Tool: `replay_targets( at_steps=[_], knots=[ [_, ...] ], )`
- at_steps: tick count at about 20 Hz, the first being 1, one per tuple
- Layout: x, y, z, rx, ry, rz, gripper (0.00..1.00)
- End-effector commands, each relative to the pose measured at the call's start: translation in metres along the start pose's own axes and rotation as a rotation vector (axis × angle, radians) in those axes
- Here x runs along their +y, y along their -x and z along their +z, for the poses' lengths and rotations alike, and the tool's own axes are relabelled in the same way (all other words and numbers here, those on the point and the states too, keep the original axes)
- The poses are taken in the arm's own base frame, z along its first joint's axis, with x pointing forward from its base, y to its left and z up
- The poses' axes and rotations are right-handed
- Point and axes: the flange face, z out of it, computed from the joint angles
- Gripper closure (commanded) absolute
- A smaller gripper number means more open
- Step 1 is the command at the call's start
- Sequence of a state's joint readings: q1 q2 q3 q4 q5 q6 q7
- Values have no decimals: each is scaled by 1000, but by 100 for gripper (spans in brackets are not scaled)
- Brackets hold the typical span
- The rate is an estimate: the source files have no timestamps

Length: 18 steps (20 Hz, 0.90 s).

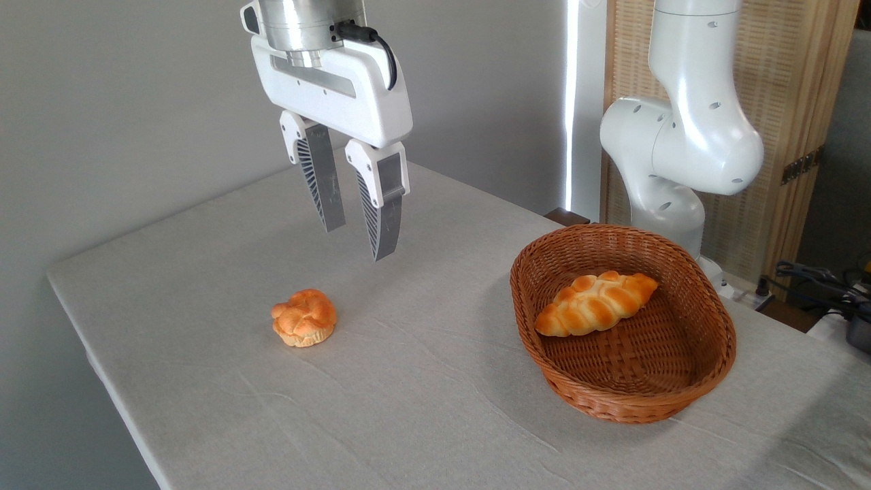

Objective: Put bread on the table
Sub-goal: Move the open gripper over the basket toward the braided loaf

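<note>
Gripper (pixel 358 241) hangs in the air over the table (pixel 204 272), upper left of centre, fingers pointing down and slightly tilted. Jaws apart, nothing between them, a clear gap showing the cloth behind. Ribbed grey fingers (pixel 321 184) on white mounts.

Bread (pixel 596 303), the long braided golden-orange loaf with pointed ends, lies inside the wicker basket (pixel 708 367), not on the cloth. It rests against the basket's back-left inner wall, long axis running lower-left to upper-right, left tip lower. Basket is oval, brown, sits on the right half of the table.

Bread vs gripper: well apart. Loaf is to the right of the gripper and lower in the picture; the basket rim stands between them. No contact with either finger.

Small round knotted bun (pixel 304 317) sits on the bare cloth, below the gripper and a little to its left, closer to the fingertips than the loaf is, but also untouched.

Table cloth is light grey-white, wrinkled. Arm's white base and joints (pixel 680 136) rise behind the basket at right. Grey wall behind, woven screen at far right, cables at right edge.
</note>
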State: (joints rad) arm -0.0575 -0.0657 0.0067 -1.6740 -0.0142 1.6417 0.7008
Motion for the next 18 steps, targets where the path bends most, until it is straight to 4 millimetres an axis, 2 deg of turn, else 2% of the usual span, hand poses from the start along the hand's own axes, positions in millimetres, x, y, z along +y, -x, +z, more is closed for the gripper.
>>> replay_targets(
  at_steps=[1, 7, 9, 11, 13, 16, 18],
  knots=[
    [6, 7, -2, -10, 8, -1, 0],
    [10, 10, 0, -15, 12, 3, 0],
    [19, 21, 5, -26, 24, 4, 0],
    [37, 28, 19, -47, 46, 24, 0],
    [53, 46, 26, -60, 60, 83, 0],
    [74, 90, 45, -79, 91, 181, 0],
    [77, 119, 60, -96, 114, 201, 0]
  ],
)
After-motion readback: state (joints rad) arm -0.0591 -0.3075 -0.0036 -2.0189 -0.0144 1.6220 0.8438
